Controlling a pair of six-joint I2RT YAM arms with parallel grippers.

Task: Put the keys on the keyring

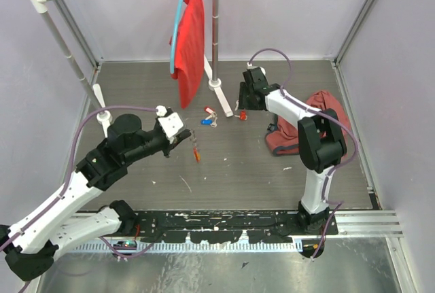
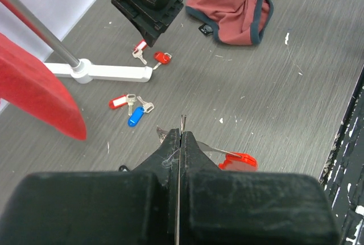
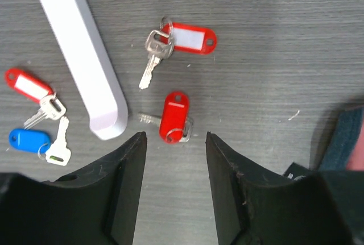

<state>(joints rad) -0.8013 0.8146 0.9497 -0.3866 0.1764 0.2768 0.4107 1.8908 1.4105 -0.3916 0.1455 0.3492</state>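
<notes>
**Red-tagged key [image 3: 173,115] lies below spread right jaws; keyring [image 2: 241,161] pinched on the left**

Right gripper [image 3: 173,137]: fingers spread, low over the grey table [image 1: 238,170]. The key sits on the surface beyond the fingertips, which are still above it. No contact with either finger can be seen.

Left gripper [image 2: 181,137]: fingers pressed together on the keyring's thin metal part, a short end of which stands out past the tips. Its long red plastic piece hangs below the fingers, clear of the table. This gripper is well apart from the keys.

Other keys: a key with a red-and-white tag [image 3: 186,37] lies just beyond the one below the jaws. On the far side of the white rack foot [image 3: 85,52] lie another red-tagged key [image 3: 25,83] and a blue-tagged key [image 3: 27,140], close together.

A dull red cloth [image 2: 233,6] lies crumpled near the right arm.
</notes>
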